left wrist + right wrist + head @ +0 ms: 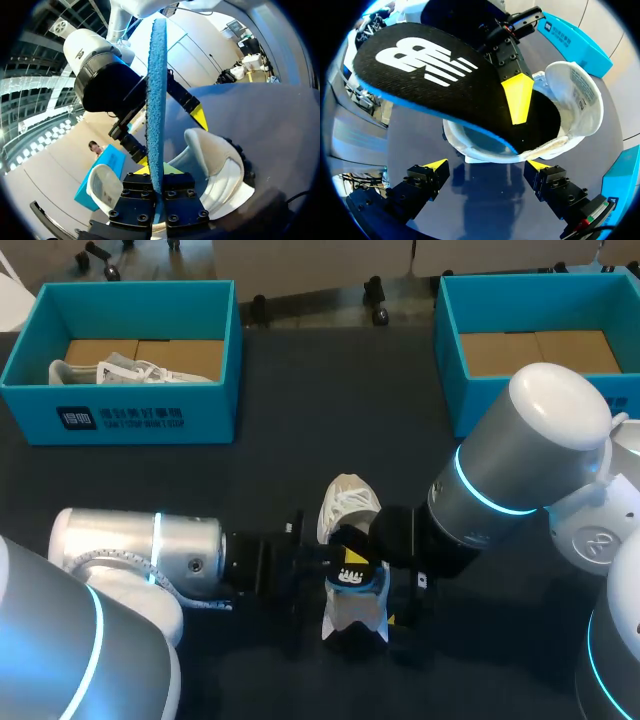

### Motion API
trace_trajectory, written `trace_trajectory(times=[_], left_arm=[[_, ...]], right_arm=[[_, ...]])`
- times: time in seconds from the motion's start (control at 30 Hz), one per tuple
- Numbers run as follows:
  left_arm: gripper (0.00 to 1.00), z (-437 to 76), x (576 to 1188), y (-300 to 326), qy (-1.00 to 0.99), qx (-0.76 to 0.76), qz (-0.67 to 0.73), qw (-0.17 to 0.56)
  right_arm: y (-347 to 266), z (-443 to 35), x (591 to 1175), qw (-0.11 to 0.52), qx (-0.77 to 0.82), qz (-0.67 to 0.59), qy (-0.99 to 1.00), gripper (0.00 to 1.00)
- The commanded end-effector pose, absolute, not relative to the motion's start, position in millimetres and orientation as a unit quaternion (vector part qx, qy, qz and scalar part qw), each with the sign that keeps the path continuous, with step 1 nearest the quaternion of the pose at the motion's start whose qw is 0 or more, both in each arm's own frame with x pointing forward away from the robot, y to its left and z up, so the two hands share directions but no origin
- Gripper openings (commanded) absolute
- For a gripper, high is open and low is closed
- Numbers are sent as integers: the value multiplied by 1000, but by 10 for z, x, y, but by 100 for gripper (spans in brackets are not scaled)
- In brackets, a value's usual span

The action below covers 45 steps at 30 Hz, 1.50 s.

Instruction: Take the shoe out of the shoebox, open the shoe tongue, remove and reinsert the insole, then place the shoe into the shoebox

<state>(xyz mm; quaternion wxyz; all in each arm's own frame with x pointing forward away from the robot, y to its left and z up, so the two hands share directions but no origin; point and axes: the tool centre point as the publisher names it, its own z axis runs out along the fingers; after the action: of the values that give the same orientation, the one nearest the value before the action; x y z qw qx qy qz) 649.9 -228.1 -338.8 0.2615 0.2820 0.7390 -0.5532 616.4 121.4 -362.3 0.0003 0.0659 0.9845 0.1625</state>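
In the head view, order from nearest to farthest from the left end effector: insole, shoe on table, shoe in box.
1. Insole, held in the left end effector.
2. Shoe on table, right beside it, mid-table.
3. Shoe in box, far back left.

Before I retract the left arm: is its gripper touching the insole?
Touching. The left wrist view shows the insole edge-on, pinched between the fingers of the left gripper; the right wrist view shows one fingertip flat on its black top.
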Motion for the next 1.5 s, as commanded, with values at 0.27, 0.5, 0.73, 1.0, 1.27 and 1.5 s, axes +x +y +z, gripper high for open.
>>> trace_trajectory(times=[0.27,0.5,0.73,1.0,1.27,1.5], left_arm=[[0,-3490,6582,-2289,721,272,-549,324],[0,-3492,6588,-2261,719,273,-547,331],[5,-3420,6507,-2236,718,271,-555,321],[38,-3280,6388,-2225,716,272,-560,316],[27,-3207,6293,-2214,712,275,-562,318],[0,-3192,6237,-2200,713,283,-558,318]], right_arm=[[1222,-3637,6154,1,66,163,984,100],[1222,-3637,6154,1,66,163,984,100],[1222,-3637,6154,1,66,163,984,100],[1222,-3637,6154,1,66,163,984,100],[1222,-3637,6154,1,66,163,984,100],[1222,-3637,6154,1,66,163,984,100]])
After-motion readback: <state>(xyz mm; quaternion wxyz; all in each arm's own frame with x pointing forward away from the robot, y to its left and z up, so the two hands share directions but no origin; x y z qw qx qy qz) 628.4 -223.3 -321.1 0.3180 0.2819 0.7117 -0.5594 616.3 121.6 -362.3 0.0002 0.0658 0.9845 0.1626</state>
